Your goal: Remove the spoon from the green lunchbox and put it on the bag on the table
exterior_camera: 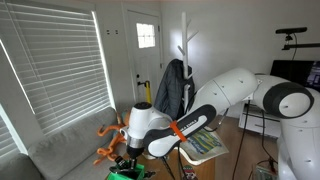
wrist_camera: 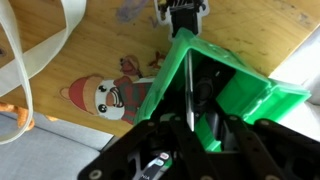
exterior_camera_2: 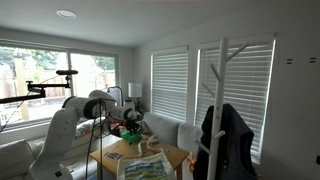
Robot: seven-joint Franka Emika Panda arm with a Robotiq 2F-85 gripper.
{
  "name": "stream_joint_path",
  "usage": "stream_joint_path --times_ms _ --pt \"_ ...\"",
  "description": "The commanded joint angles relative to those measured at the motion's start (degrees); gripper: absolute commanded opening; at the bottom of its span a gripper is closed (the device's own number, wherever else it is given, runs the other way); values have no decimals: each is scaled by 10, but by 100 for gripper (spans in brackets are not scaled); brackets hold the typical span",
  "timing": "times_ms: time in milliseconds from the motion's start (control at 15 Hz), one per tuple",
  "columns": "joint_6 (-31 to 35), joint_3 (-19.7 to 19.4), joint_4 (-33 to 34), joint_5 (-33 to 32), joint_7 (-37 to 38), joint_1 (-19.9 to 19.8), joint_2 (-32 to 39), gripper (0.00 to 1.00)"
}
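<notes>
In the wrist view the open green lunchbox (wrist_camera: 250, 95) lies on the wooden table (wrist_camera: 110, 40), right under my gripper (wrist_camera: 200, 125). A thin silver spoon handle (wrist_camera: 188, 100) stands up out of the box between my fingers, close to one of them. The jaws look open, with green showing in the gap. The bag (wrist_camera: 105, 95), with pale straps, lies beside the box. In an exterior view my gripper (exterior_camera: 130, 160) hangs low over the lunchbox (exterior_camera: 122, 174).
A coat rack with a dark jacket (exterior_camera: 175, 85) stands behind the table; it also shows in an exterior view (exterior_camera_2: 225, 135). A grey sofa (exterior_camera: 60, 150) runs under the blinds. A printed sheet (exterior_camera: 205, 145) lies on the table. Orange objects (exterior_camera: 108, 140) sit near the gripper.
</notes>
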Motion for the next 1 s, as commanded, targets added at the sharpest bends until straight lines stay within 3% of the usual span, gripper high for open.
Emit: stream_joint_path --times_ms 0,133,200,400,667,933 --pt "8 5 21 2 -23 -2 23 28" --pt "9 4 24 -2 -26 -1 27 25" --pt "8 4 25 -2 -28 -1 28 12" --pt "13 10 16 4 -27 2 14 0" --pt "24 27 -15 23 -20 2 -40 2" --pt "45 14 -55 6 27 1 -126 2"
